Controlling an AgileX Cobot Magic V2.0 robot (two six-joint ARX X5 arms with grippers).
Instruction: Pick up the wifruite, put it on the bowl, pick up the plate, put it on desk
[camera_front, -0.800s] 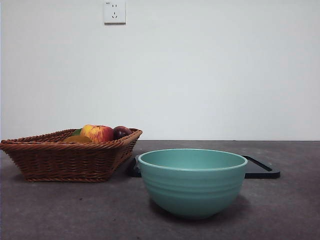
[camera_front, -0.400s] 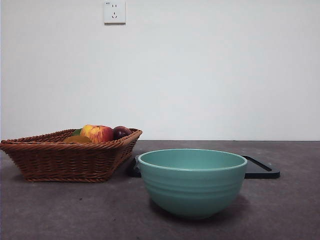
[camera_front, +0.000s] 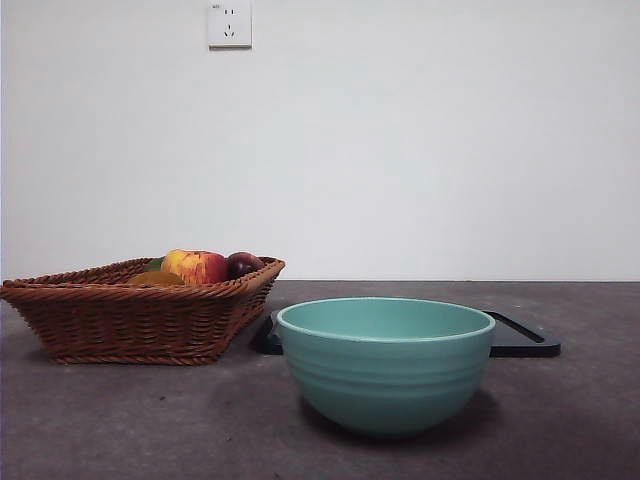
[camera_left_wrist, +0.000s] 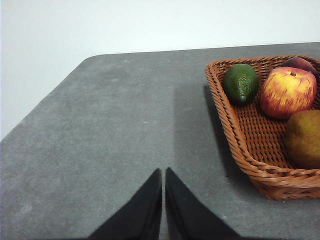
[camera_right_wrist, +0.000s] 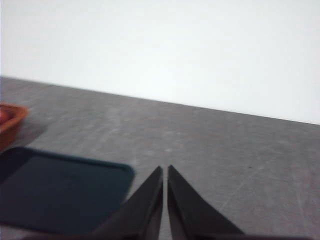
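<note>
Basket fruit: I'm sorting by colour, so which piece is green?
The bumpy dark green avocado, beside the red-yellow apple; the pear is brownish-yellow, the plum dark red.

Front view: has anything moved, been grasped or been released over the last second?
Nothing visibly changed. The bowl, the wicker basket with its fruit and the black tray behind the bowl sit as before, and no arm has entered the front view.

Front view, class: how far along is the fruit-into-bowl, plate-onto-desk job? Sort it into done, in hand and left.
Done: nothing; the bowl shows no fruit above its rim. In hand: nothing; the left end effector and right end effector are shut, holding nothing. Left: all of it. The apple and other fruit lie in the basket, and the dark tray lies flat on the desk.
</note>
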